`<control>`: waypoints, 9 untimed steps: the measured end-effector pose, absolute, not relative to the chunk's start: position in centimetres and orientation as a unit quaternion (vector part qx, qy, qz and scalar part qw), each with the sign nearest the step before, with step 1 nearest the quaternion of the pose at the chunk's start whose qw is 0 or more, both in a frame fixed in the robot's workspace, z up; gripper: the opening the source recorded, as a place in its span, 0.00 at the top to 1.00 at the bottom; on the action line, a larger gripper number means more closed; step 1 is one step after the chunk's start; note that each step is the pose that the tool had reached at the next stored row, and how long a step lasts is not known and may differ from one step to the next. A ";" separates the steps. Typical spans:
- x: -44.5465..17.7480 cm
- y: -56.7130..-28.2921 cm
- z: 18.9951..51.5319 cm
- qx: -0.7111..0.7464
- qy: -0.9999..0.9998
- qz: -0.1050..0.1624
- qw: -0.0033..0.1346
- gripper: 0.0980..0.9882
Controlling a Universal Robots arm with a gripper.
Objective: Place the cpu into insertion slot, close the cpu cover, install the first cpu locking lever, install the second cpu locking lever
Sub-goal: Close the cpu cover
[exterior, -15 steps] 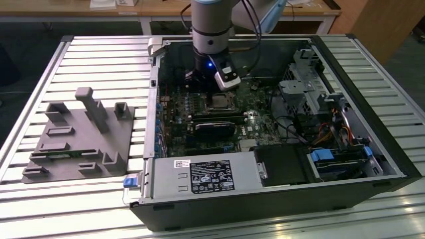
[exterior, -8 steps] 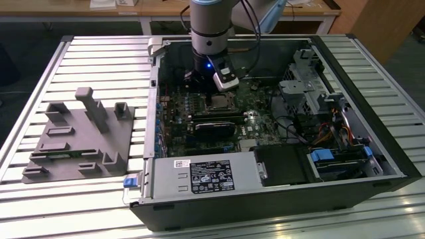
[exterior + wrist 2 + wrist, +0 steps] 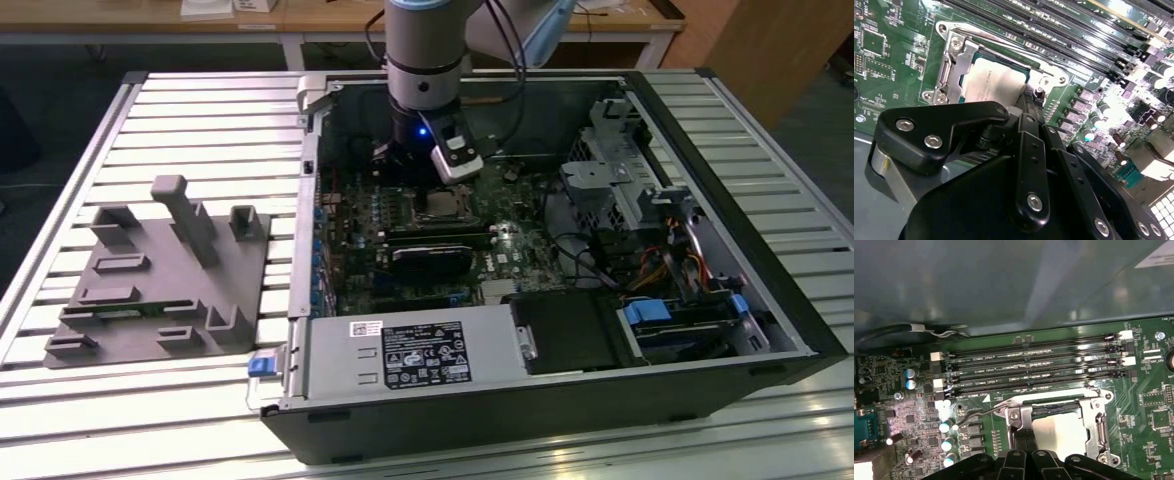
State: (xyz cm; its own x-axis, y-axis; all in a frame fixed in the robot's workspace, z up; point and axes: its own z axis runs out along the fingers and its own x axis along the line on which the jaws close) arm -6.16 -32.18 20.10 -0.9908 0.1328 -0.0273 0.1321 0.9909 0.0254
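Arm reached down into the open PC case [image 3: 534,400] on the slatted desk [image 3: 200,110], w/ the claw [image 3: 430,188] right over the socket area of the green mobo [image 3: 1149,390]. Cpu [image 3: 991,82] sat in the insertion slot [image 3: 1064,402], silvery top facing up. Cpu cover [image 3: 954,65] lay down over it, chip showing thru the window. In both wrist views the claw [image 3: 1023,432] had its fingers [image 3: 1026,107] drawn together, tips at the socket's edge next to the cpu; couldn't tell if anything was pinched btwn them. One thin wire locking lever [image 3: 979,415] stuck out sideways from the socket corner toward the capacitors [image 3: 946,427]. Long black memory slots [image 3: 1029,367] ran just beside the socket. Grey fixture block [image 3: 160,280] sat on the desk at the exterior view's left, well apart from the case.
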 end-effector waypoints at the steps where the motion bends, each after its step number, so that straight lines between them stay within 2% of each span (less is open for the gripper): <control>1: -6.1 -32.2 20.1 0.066 0.998 0.012 0.014 0.99; 9: -5.9 -32.2 20.4 0.066 0.998 0.012 0.014 0.99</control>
State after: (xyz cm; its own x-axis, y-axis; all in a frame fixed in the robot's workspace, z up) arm -5.87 -32.18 20.38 -0.9908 0.1328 -0.0273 0.1321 0.9909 0.0255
